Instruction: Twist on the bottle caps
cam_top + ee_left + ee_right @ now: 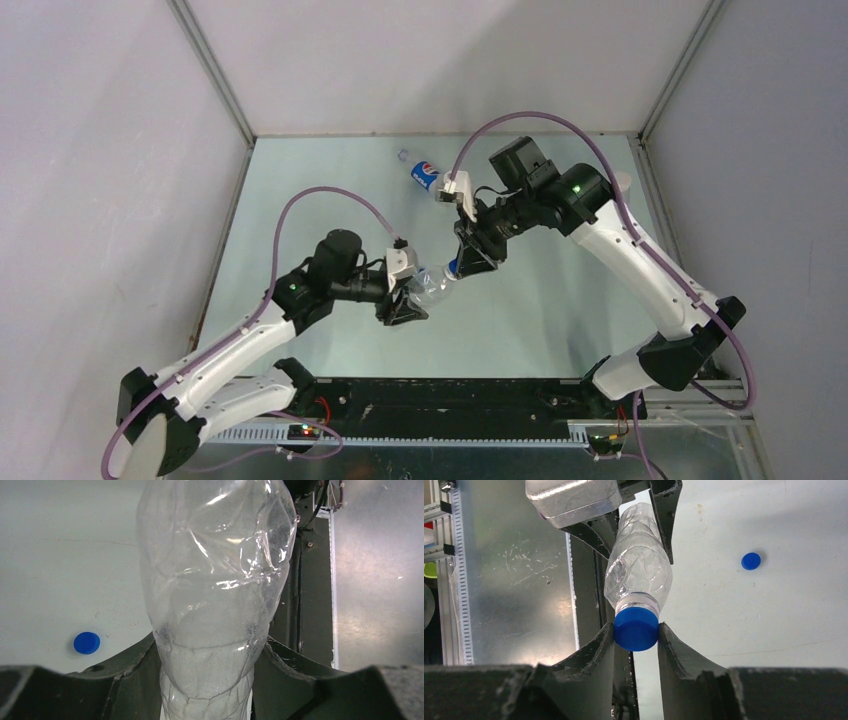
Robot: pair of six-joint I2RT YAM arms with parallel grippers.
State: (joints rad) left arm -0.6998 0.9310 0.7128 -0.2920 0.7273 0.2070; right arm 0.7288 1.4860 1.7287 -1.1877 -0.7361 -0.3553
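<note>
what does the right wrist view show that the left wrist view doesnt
Only the right wrist view: a blue cap on the neck of the clear bottle, pinched by the right gripper. Only the left wrist view: a close look at the left gripper clamped around the bottle's crumpled body. Both: the clear bottle and a loose blue cap lying on the table.

Pale green table, grey walls, metal frame posts.
</note>
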